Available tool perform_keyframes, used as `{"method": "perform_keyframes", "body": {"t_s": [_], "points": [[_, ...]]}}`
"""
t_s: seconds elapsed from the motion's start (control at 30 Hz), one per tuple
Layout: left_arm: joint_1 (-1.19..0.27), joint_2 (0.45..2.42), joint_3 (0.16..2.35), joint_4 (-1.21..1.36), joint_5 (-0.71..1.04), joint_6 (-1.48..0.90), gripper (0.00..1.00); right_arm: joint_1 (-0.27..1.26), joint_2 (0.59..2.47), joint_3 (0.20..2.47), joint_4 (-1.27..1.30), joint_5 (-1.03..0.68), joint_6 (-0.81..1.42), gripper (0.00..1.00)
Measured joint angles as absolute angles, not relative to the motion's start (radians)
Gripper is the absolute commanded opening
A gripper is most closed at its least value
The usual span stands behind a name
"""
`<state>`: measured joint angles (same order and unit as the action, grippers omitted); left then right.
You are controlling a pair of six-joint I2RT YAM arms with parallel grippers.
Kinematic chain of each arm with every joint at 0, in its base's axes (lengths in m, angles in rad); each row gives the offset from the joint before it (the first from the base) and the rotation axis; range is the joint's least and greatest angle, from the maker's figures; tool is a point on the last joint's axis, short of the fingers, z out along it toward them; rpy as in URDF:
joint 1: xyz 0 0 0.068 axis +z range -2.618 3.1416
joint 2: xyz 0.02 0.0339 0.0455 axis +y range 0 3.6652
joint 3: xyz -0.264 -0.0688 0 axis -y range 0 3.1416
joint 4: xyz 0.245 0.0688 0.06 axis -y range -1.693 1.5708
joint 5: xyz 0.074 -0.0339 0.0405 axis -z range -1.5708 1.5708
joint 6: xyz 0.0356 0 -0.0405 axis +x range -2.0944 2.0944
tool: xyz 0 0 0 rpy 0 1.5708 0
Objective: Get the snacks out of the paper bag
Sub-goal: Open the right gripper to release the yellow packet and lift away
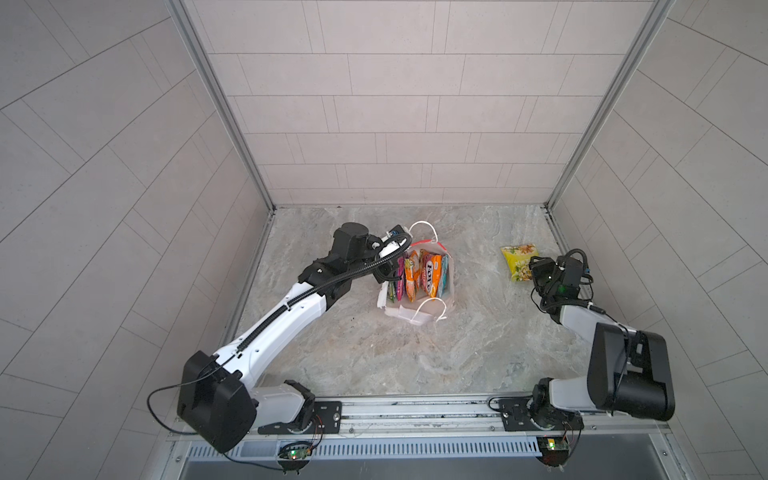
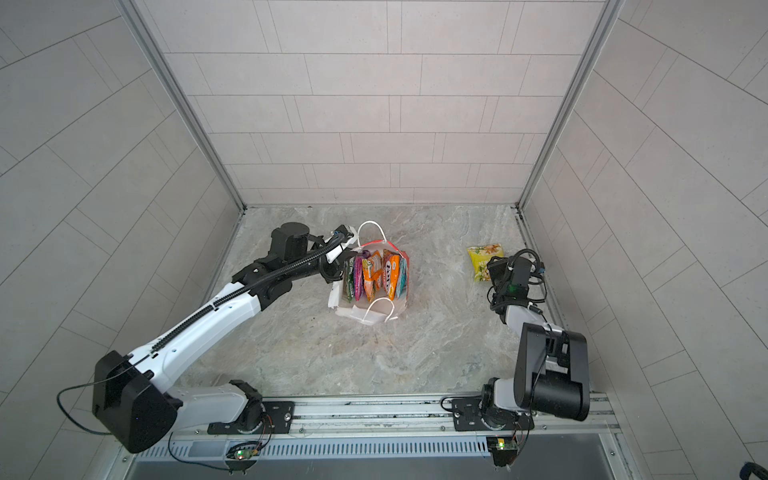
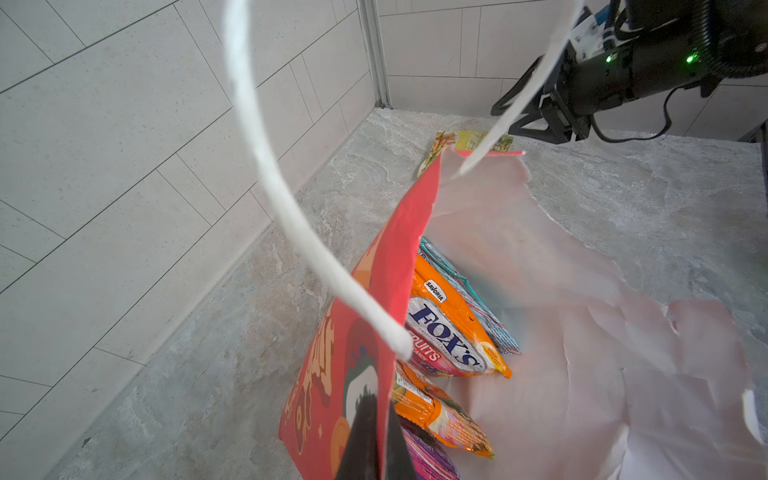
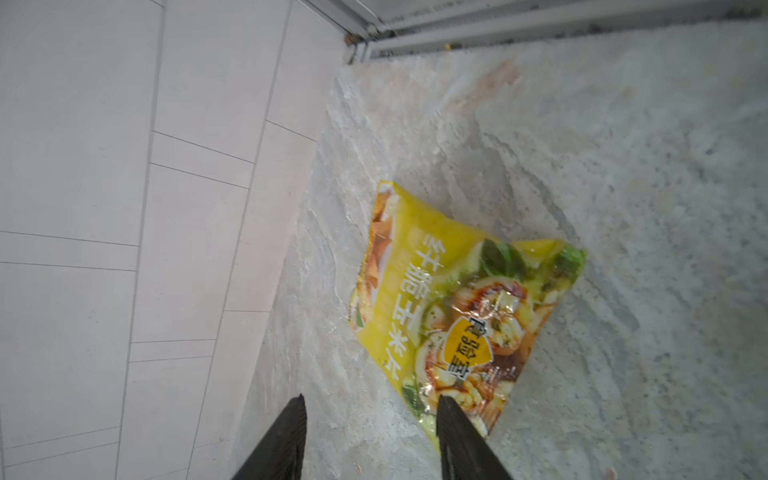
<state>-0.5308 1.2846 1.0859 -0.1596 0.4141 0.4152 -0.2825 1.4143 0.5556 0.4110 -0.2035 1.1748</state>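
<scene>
Left gripper [image 3: 380, 422] pinches the red paper bag [image 3: 374, 291] at its far-left rim; right gripper [image 4: 372, 401], jaws spread, hovers at a yellow snack [image 4: 457, 299] lying right of it.

The red paper bag [image 1: 399, 312] stood open in the middle of the worktop [image 1: 415, 361], white inside, with a ragged rim. Packets [image 2: 370, 274] stood on edge inside it, among them an orange FOX'S packet [image 1: 434, 276]. A yellow packet [image 4: 457, 307] lay flat, well apart from the bag.

Left end effector [image 3: 380, 409] clamped; right end effector [image 4: 371, 399] parted.
</scene>
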Motion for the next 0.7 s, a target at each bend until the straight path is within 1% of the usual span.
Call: {"method": "perform_keyframes", "body": {"t_s": [0.03,0.23,0.43,0.7], "points": [[-0.531,1.285,1.086,-0.159,0.414,0.415,0.00,-0.282,1.441,0.556,0.405,-0.208,1.175,0.51],[-0.531,1.285,1.086,-0.156,0.414,0.415,0.00,-0.282,1.588,0.590,0.400,-0.252,1.179,0.51],[-0.531,1.286,1.086,-0.155,0.412,0.415,0.00,-0.282,1.657,0.628,0.426,-0.253,1.194,0.51],[-0.531,1.287,1.086,-0.153,0.407,0.416,0.00,-0.282,1.760,0.683,0.525,-0.242,1.251,0.48]]}}
